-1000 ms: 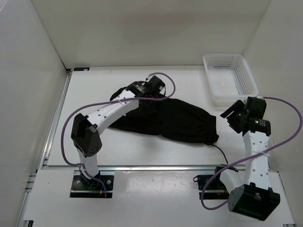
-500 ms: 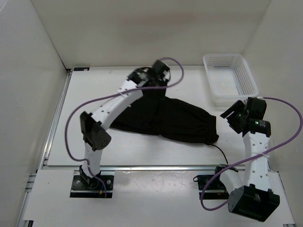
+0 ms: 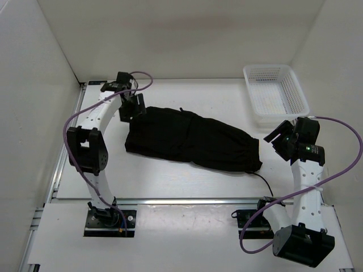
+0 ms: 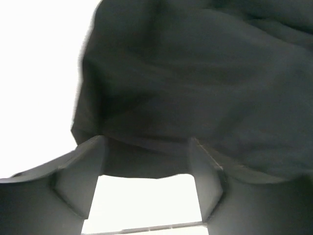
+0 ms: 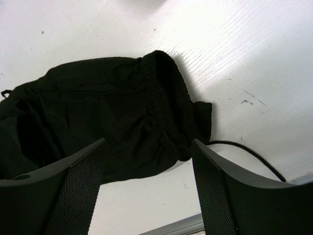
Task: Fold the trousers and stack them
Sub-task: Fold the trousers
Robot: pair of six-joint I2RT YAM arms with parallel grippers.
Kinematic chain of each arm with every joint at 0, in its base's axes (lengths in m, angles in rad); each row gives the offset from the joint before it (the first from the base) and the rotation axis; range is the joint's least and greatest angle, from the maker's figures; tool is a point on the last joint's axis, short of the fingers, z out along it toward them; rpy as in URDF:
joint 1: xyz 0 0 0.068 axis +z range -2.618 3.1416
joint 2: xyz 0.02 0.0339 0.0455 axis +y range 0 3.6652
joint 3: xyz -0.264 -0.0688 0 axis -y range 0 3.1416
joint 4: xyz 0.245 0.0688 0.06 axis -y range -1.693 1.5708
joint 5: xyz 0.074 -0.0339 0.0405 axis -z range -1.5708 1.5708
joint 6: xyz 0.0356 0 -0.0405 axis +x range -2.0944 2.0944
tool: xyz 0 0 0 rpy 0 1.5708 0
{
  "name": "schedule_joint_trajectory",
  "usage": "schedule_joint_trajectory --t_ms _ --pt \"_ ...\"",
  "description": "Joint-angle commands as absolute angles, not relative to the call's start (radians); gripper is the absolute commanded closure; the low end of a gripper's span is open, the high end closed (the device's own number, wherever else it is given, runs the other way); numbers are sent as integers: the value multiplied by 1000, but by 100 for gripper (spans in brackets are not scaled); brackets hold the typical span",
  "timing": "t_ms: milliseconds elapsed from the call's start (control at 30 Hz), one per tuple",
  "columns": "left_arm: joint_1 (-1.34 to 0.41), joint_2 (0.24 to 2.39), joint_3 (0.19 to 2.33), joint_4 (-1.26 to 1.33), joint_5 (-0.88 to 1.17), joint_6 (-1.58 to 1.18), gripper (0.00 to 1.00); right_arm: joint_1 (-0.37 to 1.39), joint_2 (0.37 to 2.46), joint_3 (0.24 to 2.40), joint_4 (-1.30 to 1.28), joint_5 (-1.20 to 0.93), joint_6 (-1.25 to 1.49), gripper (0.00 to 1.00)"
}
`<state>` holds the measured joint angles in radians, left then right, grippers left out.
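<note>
Trousers (image 3: pixel 193 141) lie as a long bundle on table (image 3: pixel 170 178). Left claw (image 3: pixel 130 107) open, empty, at their far-left corner. Right claw (image 3: pixel 276 137) open, empty, near right end.

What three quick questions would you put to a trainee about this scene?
1. True or false: the left fingers are clamped on the trousers.
2. Where is the basket? A: at the table's far right corner. B: on top of the trousers. C: between the two arm bases.
3. Fill the gap: the trousers lie on the ___.

Key: 1 false, the fingers stand apart with nothing gripped. 2 A. 3 table.
</note>
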<state>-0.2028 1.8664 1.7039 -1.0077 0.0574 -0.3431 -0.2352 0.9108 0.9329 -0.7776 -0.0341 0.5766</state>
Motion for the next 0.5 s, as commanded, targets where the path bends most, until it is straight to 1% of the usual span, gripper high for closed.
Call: schedule_joint_trajectory --t_ms 0,33,200,300,400,433,467 --pt "-141 1864 1660 -925 154 -275 17 -232 907 946 -790 -51 552 26" --pt "-127 1874 1660 -925 141 -275 9 -232 907 956 -790 -51 552 26" --pt "-75 1904 1588 -861 147 -276 1 -232 916 956 -790 -51 552 25" --pt "-34 1953 1540 -802 212 -276 4 -232 916 956 -790 -51 552 25" --pt "-35 2024 1528 -779 222 -252 11 -232 925 956 -790 -51 543 25" --pt "-44 2040 1528 -779 222 -242 15 -232 925 956 -790 -51 543 25" --pt "-44 2051 1528 -770 212 -242 15 -232 925 956 -790 -60 543 25"
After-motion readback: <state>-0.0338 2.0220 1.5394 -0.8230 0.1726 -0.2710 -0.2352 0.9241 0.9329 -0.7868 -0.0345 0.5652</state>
